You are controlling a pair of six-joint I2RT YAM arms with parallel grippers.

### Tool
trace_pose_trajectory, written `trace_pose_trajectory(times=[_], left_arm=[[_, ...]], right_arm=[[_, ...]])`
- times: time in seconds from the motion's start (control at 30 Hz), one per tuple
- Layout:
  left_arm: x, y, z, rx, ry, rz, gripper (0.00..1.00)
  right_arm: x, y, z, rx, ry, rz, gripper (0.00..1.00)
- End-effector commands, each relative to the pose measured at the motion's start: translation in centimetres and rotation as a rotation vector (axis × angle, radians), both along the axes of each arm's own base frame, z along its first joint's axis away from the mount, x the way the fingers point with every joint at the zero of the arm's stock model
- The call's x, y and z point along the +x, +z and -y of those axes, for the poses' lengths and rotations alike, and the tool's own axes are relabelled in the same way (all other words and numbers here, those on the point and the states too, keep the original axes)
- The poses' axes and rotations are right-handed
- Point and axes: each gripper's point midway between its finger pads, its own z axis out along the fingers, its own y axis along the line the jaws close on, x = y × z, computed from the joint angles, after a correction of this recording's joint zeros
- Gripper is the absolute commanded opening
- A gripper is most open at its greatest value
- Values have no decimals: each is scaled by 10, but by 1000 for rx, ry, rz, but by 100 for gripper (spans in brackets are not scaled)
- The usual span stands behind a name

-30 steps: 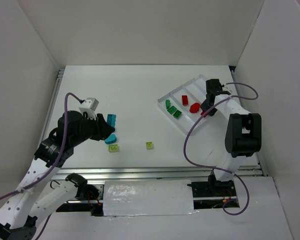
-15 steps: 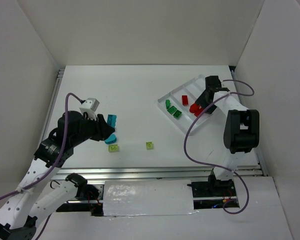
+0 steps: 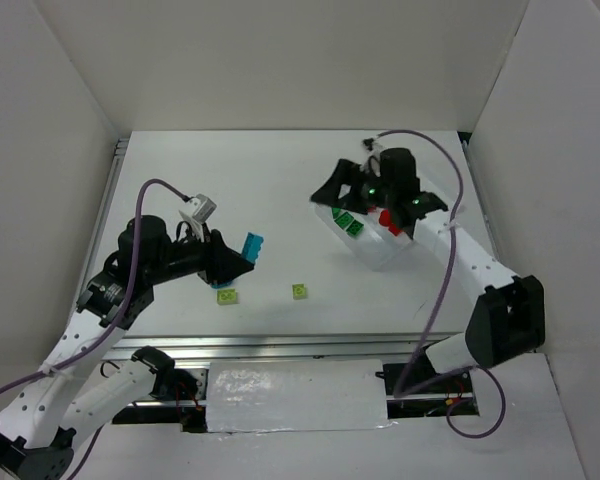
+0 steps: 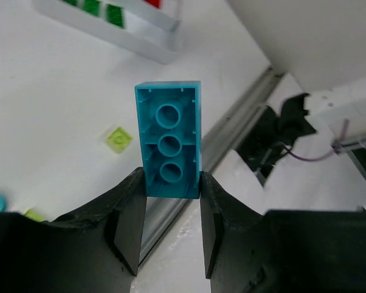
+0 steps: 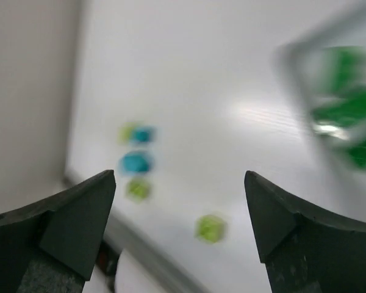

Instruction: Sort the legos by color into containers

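My left gripper [image 3: 236, 262] is shut on a cyan-blue lego [image 3: 252, 245], held off the table left of centre. In the left wrist view the brick [image 4: 168, 139] stands up between the fingers [image 4: 129, 210], its hollow underside facing the camera. My right gripper [image 3: 342, 195] hovers open over the left end of the white tray of containers [image 3: 378, 252], with nothing between its fingertips [image 5: 91, 201]. Green legos [image 3: 346, 222] and red legos [image 3: 388, 216] lie in separate compartments. Three lime legos [image 3: 226, 296] [image 3: 299, 291] rest on the table.
The right arm crosses over much of the tray. A metal rail [image 3: 280, 345] runs along the table's near edge. White walls close in the back and both sides. The right wrist view is blurred and shows lime [image 5: 210, 227] and cyan [image 5: 136, 163] bricks on the table.
My left gripper has carried the cyan-blue lego right. My right gripper has opened and swung left from the tray's right side to its left end.
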Motion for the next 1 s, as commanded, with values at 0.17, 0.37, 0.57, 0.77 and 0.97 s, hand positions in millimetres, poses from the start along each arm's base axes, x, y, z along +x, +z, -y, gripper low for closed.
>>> trace_pose_trajectory(times=[0.17,0.37,0.57,0.77,0.97], left_arm=[[-53,59,36,-241,-395,160,0],[-61,61,36,-254,-423,163,0],[-69,66,36,-279,-454,186,0],[-64,68,35,-272,-415,179,0],[-17,46,16,-146,-108,73,100]], right_arm=[[-218,154,-154,598,873,550,100],[-247,168,-165,702,962,598,99],[-244,173,-176,710,955,599,89],[-244,172,-183,689,970,607,17],[-206,153,-175,508,779,609,0]])
